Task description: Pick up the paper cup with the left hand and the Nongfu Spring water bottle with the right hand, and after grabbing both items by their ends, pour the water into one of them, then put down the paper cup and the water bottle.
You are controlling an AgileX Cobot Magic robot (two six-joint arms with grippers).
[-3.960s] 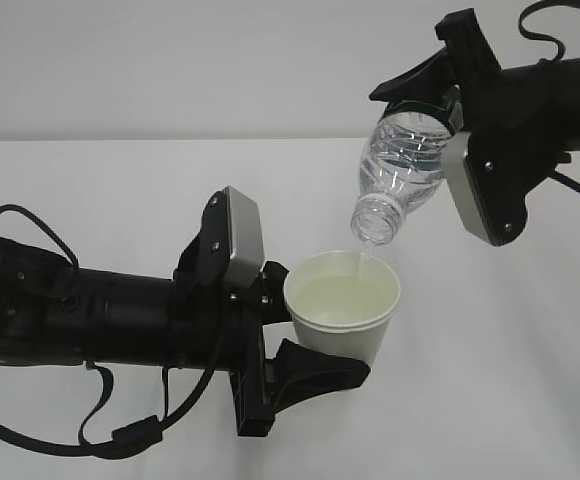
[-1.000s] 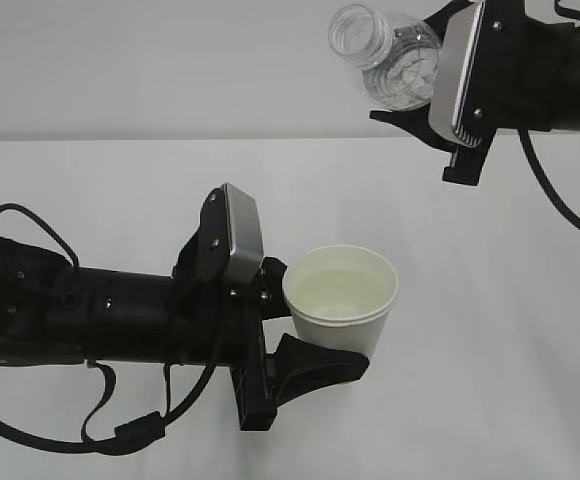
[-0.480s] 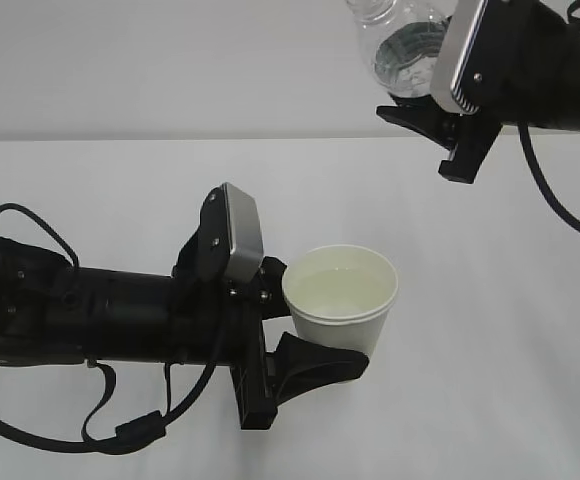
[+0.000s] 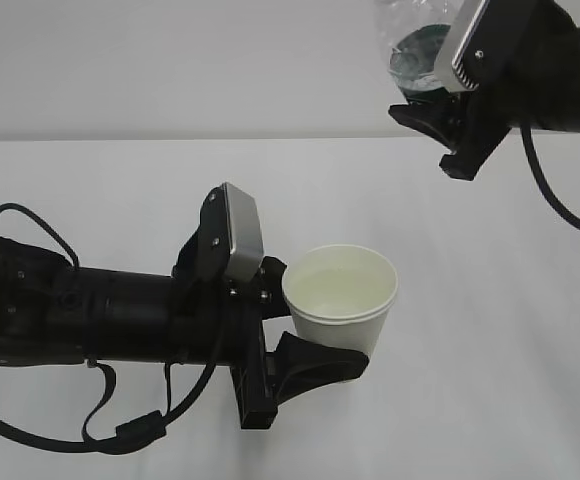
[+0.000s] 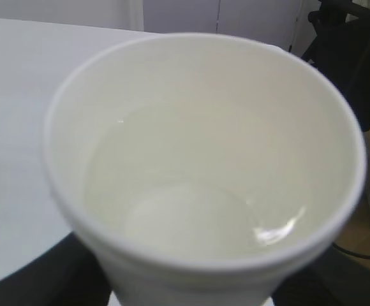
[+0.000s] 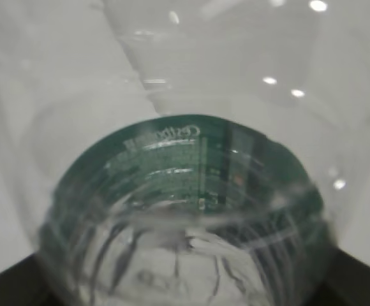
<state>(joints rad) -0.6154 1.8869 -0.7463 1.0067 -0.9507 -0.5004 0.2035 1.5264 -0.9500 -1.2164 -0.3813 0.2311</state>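
The white paper cup (image 4: pixel 342 322) is held upright above the table, and my left gripper (image 4: pixel 298 322) is shut on its lower wall from the left. Clear water (image 4: pixel 340 290) fills part of it. In the left wrist view the paper cup (image 5: pixel 204 76) fills the frame, water (image 5: pixel 191 204) inside, with dark fingers (image 5: pixel 32 280) at the bottom corners. At the top right my right gripper (image 4: pixel 432 78) is shut on the Nongfu Spring water bottle (image 4: pixel 410 35), whose upper part is cut off by the frame edge. The right wrist view looks through the bottle's clear upper part at its green label (image 6: pixel 191 159).
The white table (image 4: pixel 120 190) spreads beneath both arms, with a pale wall behind it. A looping black cable (image 4: pixel 560 210) hangs from the right arm. Black equipment (image 5: pixel 357 57) stands past the table edge in the left wrist view.
The right gripper has lifted and turned the bottle upward, so its mouth has left the top of the frame. The left gripper and cup have stayed still.
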